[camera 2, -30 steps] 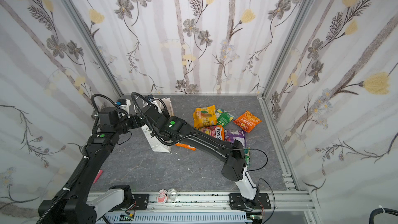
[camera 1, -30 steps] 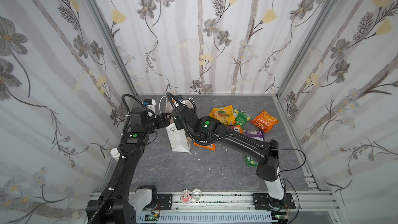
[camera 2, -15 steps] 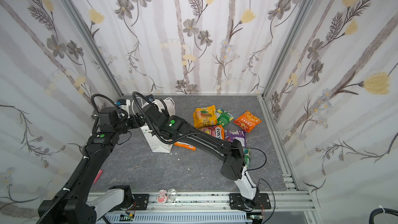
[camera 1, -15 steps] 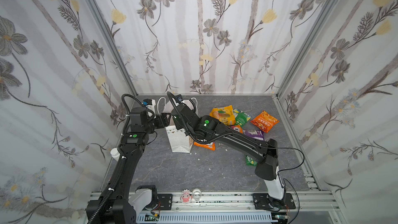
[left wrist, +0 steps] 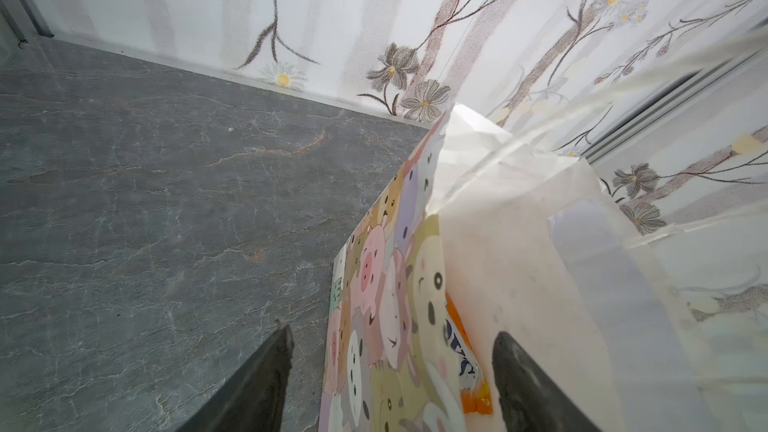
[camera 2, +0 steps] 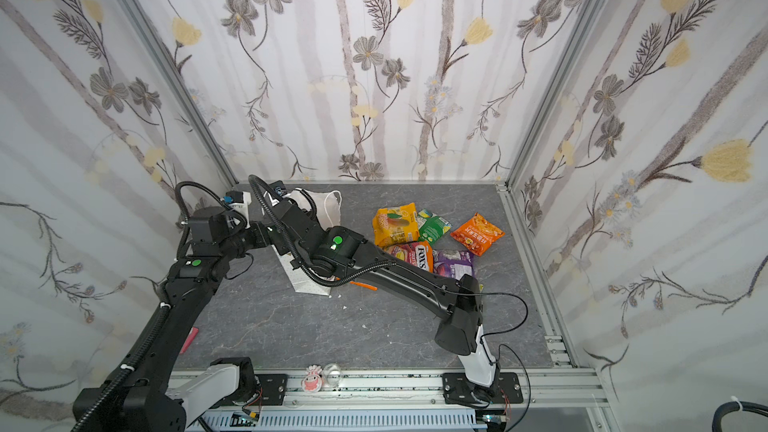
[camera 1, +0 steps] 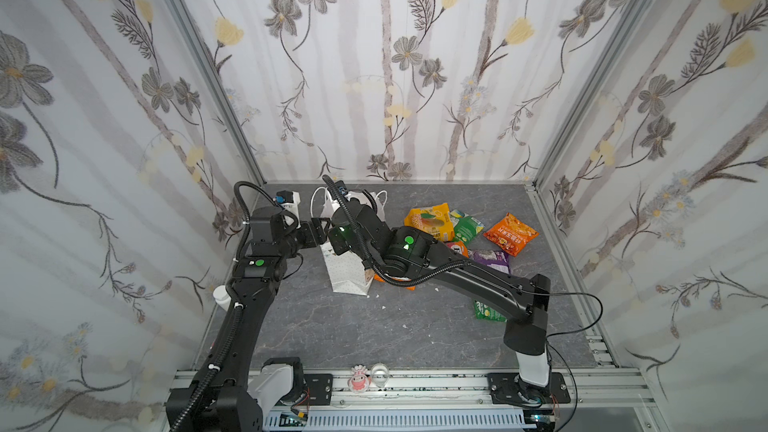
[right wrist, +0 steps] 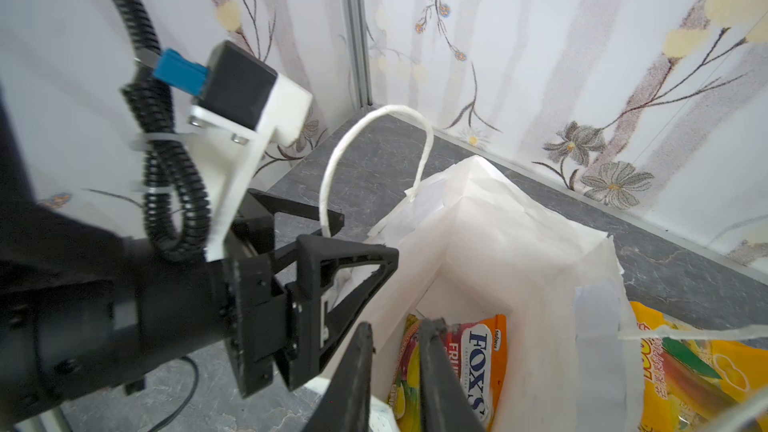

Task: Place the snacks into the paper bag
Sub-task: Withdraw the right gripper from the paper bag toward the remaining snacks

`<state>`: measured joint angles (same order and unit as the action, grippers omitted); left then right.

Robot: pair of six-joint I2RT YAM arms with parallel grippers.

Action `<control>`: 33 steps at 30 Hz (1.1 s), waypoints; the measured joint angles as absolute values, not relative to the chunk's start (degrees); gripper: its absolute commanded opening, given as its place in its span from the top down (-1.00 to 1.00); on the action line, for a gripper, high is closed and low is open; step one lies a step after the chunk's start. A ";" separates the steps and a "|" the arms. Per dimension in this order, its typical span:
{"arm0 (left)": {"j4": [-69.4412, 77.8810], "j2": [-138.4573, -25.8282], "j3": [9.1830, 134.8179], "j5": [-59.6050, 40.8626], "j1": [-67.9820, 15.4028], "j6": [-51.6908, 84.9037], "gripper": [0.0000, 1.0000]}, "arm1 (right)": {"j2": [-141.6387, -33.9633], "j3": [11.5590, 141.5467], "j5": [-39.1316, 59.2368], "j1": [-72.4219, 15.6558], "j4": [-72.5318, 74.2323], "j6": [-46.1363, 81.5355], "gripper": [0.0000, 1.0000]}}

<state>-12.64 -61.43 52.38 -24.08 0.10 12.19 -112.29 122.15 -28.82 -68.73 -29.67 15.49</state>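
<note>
Right claw loosened; only wrist views show FOX'S packet inside bag.

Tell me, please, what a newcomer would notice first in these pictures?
The white paper bag, rear left, draws the eye: the left gripper straddles its cartoon front, and the right gripper hangs over a FOX'S packet inside. Bright snacks lie scattered to the right of it.

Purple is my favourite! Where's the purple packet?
In both top views, right of the middle: the purple packet lies beside the FOX'S packet, near the orange bag.
</note>
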 measured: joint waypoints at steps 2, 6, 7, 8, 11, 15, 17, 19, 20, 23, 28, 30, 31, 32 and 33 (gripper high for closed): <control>-12.62 -61.06 52.38 -24.25 0.08 12.19 -0.52 | -110.89 122.13 -28.47 -69.47 -29.67 15.35 0.57; -12.60 -60.77 53.01 -24.25 0.10 12.19 -0.54 | -107.22 120.42 -27.44 -70.57 -29.87 15.62 0.55; -12.60 -60.80 53.23 -24.23 0.10 12.16 -0.56 | -106.02 119.39 -27.24 -70.63 -30.09 15.92 0.55; -12.64 -60.99 53.69 -24.23 0.10 12.12 -0.58 | -103.83 116.90 -26.83 -70.65 -30.15 16.45 0.54; -12.75 -61.89 55.22 -24.21 0.10 11.99 -0.58 | -95.18 105.06 -25.17 -70.52 -27.92 17.34 0.52; -13.72 -63.29 57.10 -23.97 0.10 11.99 -0.58 | -78.39 81.60 -20.99 -69.30 -20.73 18.13 0.51; -13.98 -63.79 57.58 -23.66 0.10 11.99 -0.57 | -72.82 72.75 -19.57 -67.51 -16.19 19.40 0.53; -14.11 -64.25 57.78 -23.29 0.10 11.97 -0.57 | -68.34 64.38 -18.70 -65.32 -13.34 21.21 0.56; -14.33 -64.42 57.78 -23.09 0.10 11.92 -0.57 | -66.67 60.53 -17.91 -64.34 -11.70 22.17 0.56; -14.46 -64.34 57.34 -22.94 0.10 11.75 -0.56 | -63.99 52.42 -14.70 -62.24 -7.66 24.97 0.55; -14.20 -62.00 54.46 -23.14 0.10 10.92 -0.54 | -64.07 44.49 -10.41 -57.74 -3.44 29.69 0.53; -14.15 -61.30 54.11 -23.11 0.10 10.90 -0.52 | -64.82 41.91 -9.15 -56.25 -1.76 31.27 0.53; -14.02 -60.95 54.04 -23.03 0.10 10.87 -0.49 | -65.08 40.84 -8.51 -55.94 -1.52 31.68 0.53; -13.76 -60.51 53.87 -22.57 0.10 10.79 -0.41 | -65.32 39.81 -7.46 -55.72 -1.28 32.14 0.53; -13.65 -60.16 53.76 -22.48 0.10 10.74 -0.38 | -65.54 39.20 -7.35 -55.48 -1.02 32.36 0.53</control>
<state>-13.65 -60.16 53.76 -22.48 0.10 10.74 -65.54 39.20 -7.35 -55.48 -1.02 32.36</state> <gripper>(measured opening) 0.744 0.235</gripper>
